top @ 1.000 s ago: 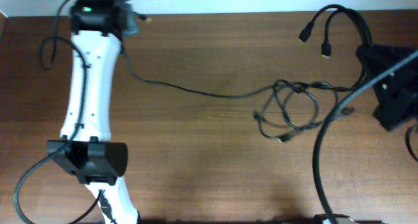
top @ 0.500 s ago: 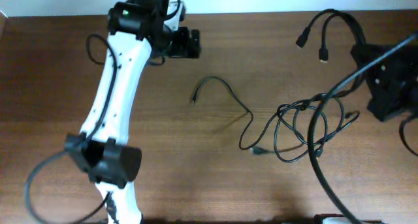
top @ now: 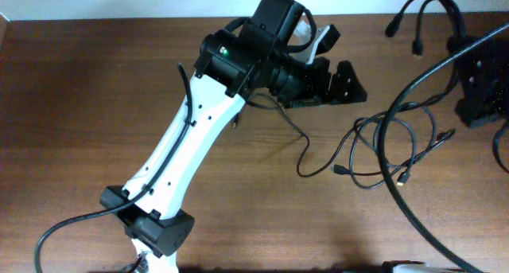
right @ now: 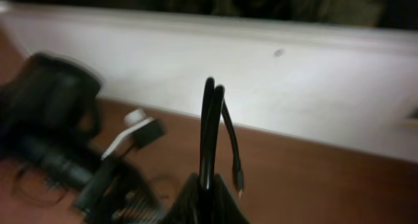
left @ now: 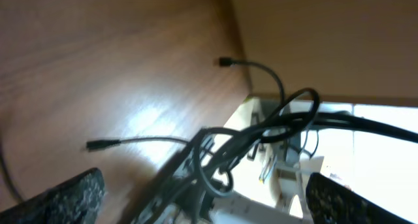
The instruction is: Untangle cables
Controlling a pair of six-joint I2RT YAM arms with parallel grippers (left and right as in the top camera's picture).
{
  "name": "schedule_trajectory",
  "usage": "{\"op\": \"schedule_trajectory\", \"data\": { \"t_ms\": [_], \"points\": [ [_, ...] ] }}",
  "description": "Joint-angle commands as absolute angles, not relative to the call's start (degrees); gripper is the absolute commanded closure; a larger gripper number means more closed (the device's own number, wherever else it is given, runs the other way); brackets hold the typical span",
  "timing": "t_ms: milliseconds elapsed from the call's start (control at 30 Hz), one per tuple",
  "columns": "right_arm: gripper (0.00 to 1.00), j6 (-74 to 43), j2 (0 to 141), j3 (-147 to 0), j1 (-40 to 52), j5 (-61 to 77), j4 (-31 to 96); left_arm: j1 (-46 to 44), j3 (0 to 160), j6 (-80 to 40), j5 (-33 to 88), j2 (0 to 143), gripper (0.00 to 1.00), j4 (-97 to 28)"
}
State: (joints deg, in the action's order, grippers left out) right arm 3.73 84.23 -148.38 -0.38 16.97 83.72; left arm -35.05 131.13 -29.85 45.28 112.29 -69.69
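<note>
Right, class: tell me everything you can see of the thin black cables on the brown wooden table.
The thin black cables are flexible cords with small plug ends. Most lie in loose, overlapping loops on the brown wooden table, right of centre. One strand trails left beneath the open left gripper, which holds nothing. In the right wrist view a doubled strand rises upright from the shut right gripper, a plug hanging beside it.

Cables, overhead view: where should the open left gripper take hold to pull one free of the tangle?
Probably the loose strand left of the tangled cables. It lies single and flat on the table, away from the crossings. The left gripper should come from straight above, fingers across it.
</note>
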Motion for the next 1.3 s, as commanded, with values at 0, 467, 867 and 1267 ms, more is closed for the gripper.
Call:
{"op": "schedule_trajectory", "data": {
  "t_ms": [0, 467, 867, 1267],
  "points": [
    [0.96, 4.21, 84.60, -148.81, -0.38, 10.85, 79.31, -36.03, 131.35, -37.71, 51.75, 112.53, 0.01, -63.24],
    [0.96, -2.04, 84.23, -148.83, -0.36, 34.50, 63.44, -37.12, 131.35, -37.74, 50.54, 112.53, 0.21, -60.42],
    [0.96, 6.87, 86.02, -148.79, -2.44, 12.73, 73.41, -19.09, 131.37, -21.67, 49.74, 106.41, 1.00, -78.04],
    [0.96, 1.04, 102.96, -148.66, -19.14, 5.39, 75.50, 22.50, 131.37, -12.43, 43.07, 80.05, 0.94, -92.14]
  ]
}}
